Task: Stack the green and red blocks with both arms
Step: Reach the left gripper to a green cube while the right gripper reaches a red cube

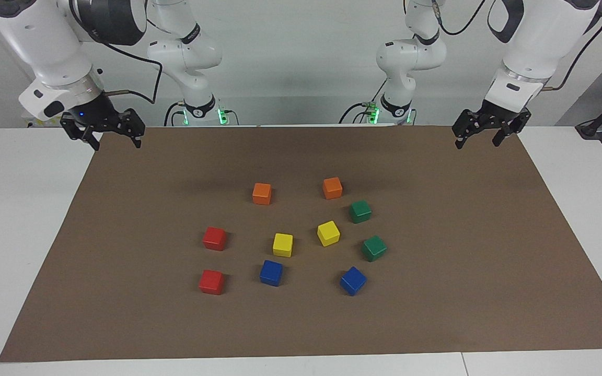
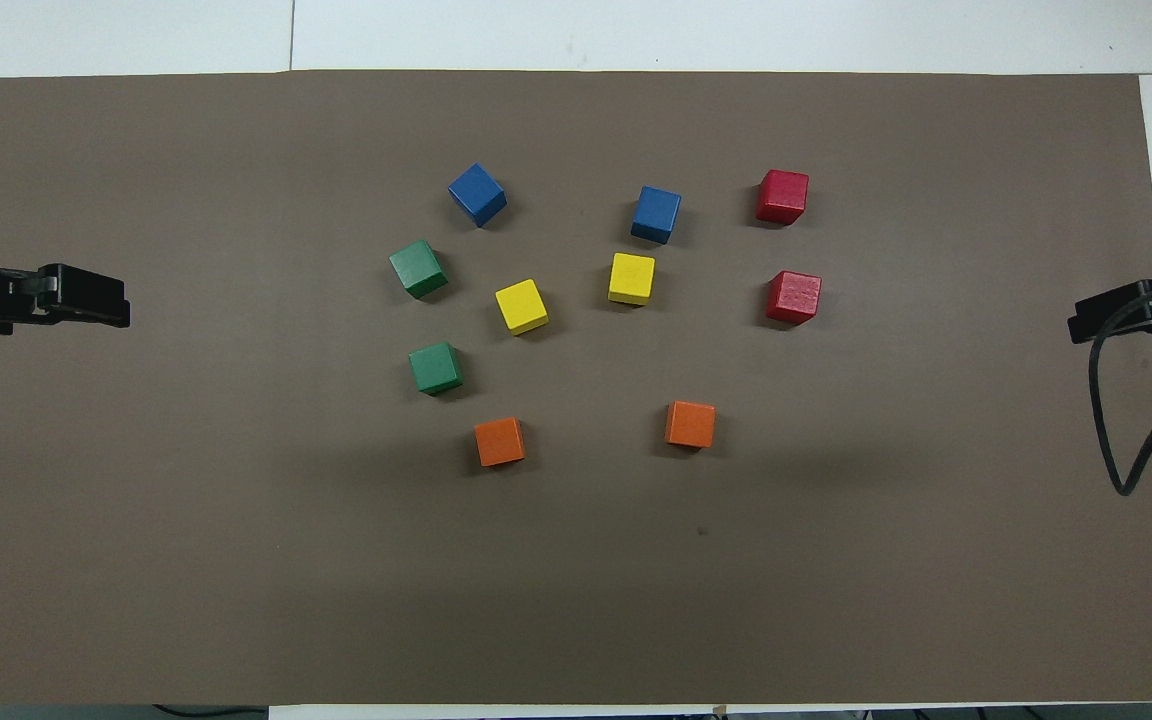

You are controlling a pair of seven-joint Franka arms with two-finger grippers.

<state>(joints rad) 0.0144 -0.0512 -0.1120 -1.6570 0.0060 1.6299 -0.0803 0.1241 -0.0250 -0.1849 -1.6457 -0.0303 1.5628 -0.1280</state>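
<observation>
Two dark green blocks (image 1: 360, 211) (image 1: 373, 248) lie apart on the brown mat toward the left arm's end; they also show in the overhead view (image 2: 435, 367) (image 2: 418, 268). Two red blocks (image 1: 214, 238) (image 1: 211, 282) lie apart toward the right arm's end, also in the overhead view (image 2: 793, 297) (image 2: 782, 196). No block sits on another. My left gripper (image 1: 477, 142) (image 2: 121, 305) hangs open and empty over the mat's edge at its own end. My right gripper (image 1: 114, 142) (image 2: 1078, 325) hangs open and empty over the mat's edge at its end. Both arms wait.
Two orange cubes (image 1: 262, 193) (image 1: 332, 187) lie nearest the robots. Two yellow cubes (image 1: 282, 244) (image 1: 328, 233) sit in the middle of the cluster. Two blue cubes (image 1: 271, 272) (image 1: 352, 280) lie farthest. The brown mat (image 1: 489, 261) covers the white table.
</observation>
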